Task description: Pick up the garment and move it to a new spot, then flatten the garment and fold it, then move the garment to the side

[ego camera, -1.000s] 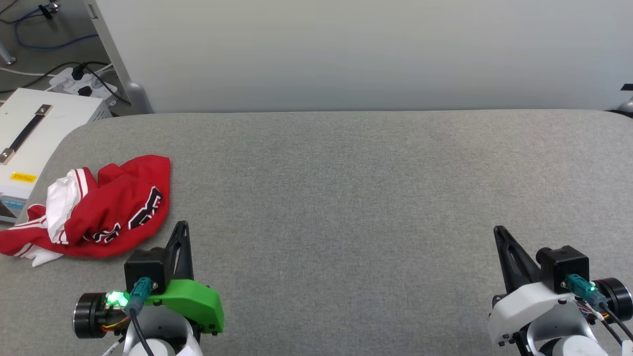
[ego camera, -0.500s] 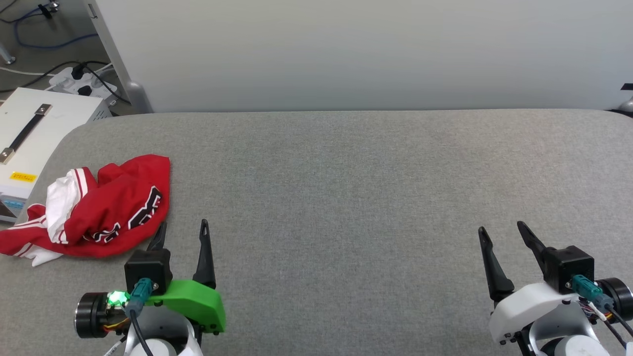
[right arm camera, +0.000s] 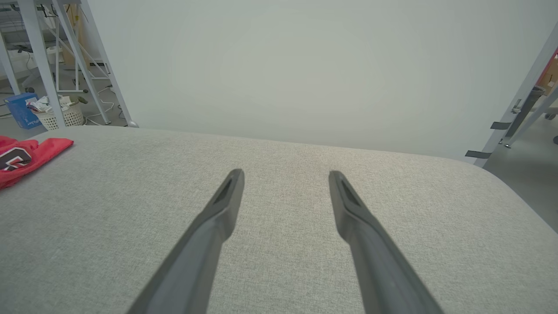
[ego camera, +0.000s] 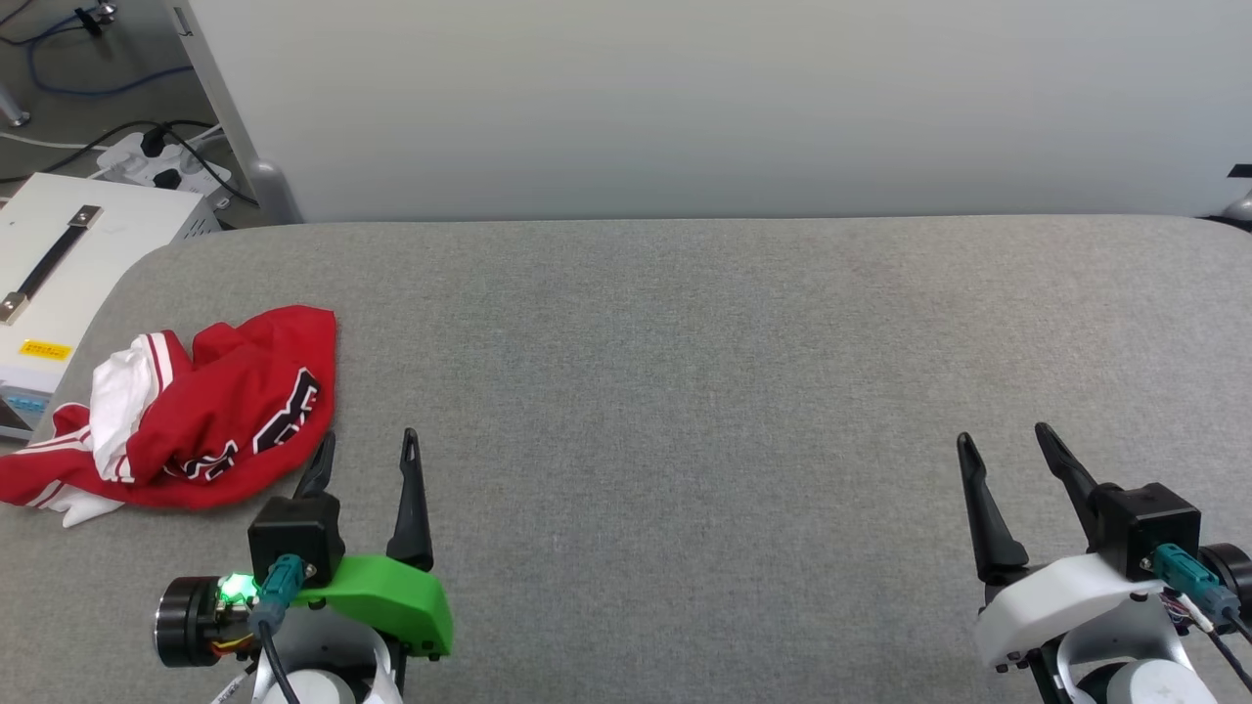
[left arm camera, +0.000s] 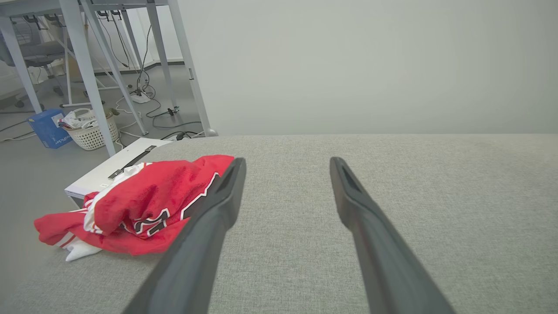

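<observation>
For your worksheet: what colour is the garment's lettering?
Black, white-outlined, on the red garment; clearest in head view.

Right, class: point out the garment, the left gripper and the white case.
garment (ego camera: 235, 391), head view, red front panel.
left gripper (ego camera: 369, 436), head view, midway between its open fingertips.
white case (ego camera: 127, 223), head view, its top face.

Garment (ego camera: 186, 411) lay bunched on table (ego camera: 685, 342), at left end. Left gripper (ego camera: 369, 436) sat just right of garment, on near side (contact unclear). Right gripper (ego camera: 1005, 433) sat well apart, at near right. Case (ego camera: 68, 264) stood off table's left edge, just left of garment. Panel (ego camera: 685, 98) stood behind table's far edge.
</observation>
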Available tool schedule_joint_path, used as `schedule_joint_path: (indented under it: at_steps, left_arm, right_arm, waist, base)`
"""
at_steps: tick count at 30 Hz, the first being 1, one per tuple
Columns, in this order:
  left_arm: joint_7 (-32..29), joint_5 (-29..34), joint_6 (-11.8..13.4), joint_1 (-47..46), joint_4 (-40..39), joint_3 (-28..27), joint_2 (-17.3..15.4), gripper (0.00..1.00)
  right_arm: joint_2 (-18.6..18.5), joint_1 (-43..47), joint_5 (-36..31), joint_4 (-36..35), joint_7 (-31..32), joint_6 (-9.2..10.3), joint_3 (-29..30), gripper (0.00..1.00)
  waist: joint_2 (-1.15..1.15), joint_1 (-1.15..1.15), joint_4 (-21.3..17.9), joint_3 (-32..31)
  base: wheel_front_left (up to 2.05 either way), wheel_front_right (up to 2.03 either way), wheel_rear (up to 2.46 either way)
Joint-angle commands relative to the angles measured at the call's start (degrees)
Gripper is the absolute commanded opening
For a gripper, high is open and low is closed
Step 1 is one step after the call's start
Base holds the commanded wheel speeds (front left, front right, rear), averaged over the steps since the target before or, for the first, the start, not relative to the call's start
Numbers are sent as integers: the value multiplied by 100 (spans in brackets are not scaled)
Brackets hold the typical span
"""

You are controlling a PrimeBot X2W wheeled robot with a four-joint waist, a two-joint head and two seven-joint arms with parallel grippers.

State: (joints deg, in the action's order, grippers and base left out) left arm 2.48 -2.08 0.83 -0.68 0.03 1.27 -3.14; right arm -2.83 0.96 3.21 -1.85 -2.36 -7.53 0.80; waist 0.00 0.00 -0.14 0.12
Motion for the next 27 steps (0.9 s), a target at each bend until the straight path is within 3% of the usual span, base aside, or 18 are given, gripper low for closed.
schedule_joint_path:
  at_steps: [1,27]
  left_arm:
    - [54,-63,46,-2,-21,14,5,100]
    - [364,-266,61,38,71,131,11,100]
  right_arm:
    - [-1,8,72,-61,-69,1,16,100]
    - [-2,111,293,-144,-379,2,89,100]
  waist:
    - [0,0,-2,-1]
    - [0,0,-60,32]
  base:
    - [0,0,0]
    - [0,0,0]
